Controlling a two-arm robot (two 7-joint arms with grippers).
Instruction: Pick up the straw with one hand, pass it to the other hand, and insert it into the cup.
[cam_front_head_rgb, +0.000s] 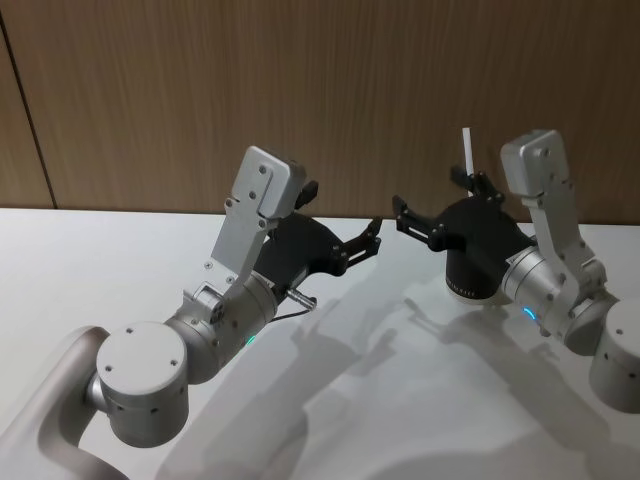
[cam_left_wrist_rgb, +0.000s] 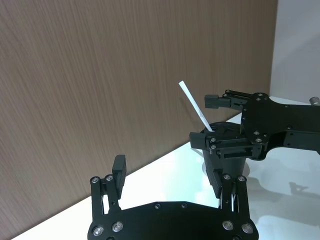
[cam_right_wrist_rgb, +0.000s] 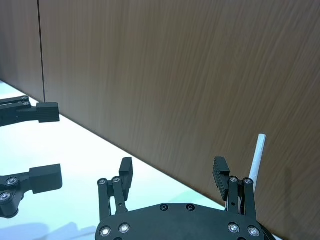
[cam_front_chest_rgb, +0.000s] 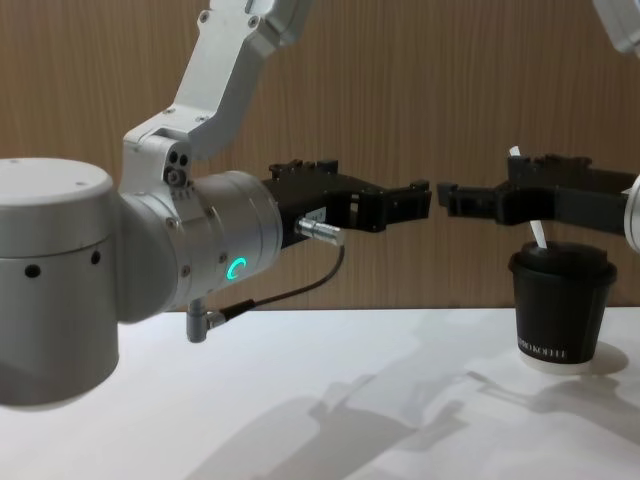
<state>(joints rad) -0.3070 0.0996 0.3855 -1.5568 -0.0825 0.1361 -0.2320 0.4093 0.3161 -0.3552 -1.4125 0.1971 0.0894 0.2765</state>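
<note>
The black paper coffee cup (cam_front_chest_rgb: 562, 308) stands on the white counter (cam_front_chest_rgb: 400, 400), close to the wood-panelled wall (cam_front_chest_rgb: 420, 100) behind it. The white straw (cam_front_head_rgb: 466, 152) already sits in the cup's lid, leaning a little, with its upper part sticking up above the rim.

The right end effector (cam_front_head_rgb: 418, 222) hangs in front of the cup, its two black fingers spread wide apart and holding nothing; in the right wrist view the straw rises up outside those fingers without either one pressing on it. Its silver wrist with the blue ring (cam_front_head_rgb: 527, 315) sits just to the cup's right.

The left end effector (cam_front_head_rgb: 368, 238) hovers in the air well to the left of the cup, at about the height of the straw's top, fingers likewise parted and empty. Its fingertips point toward the right end effector, tip facing tip with a small gap between them.
</note>
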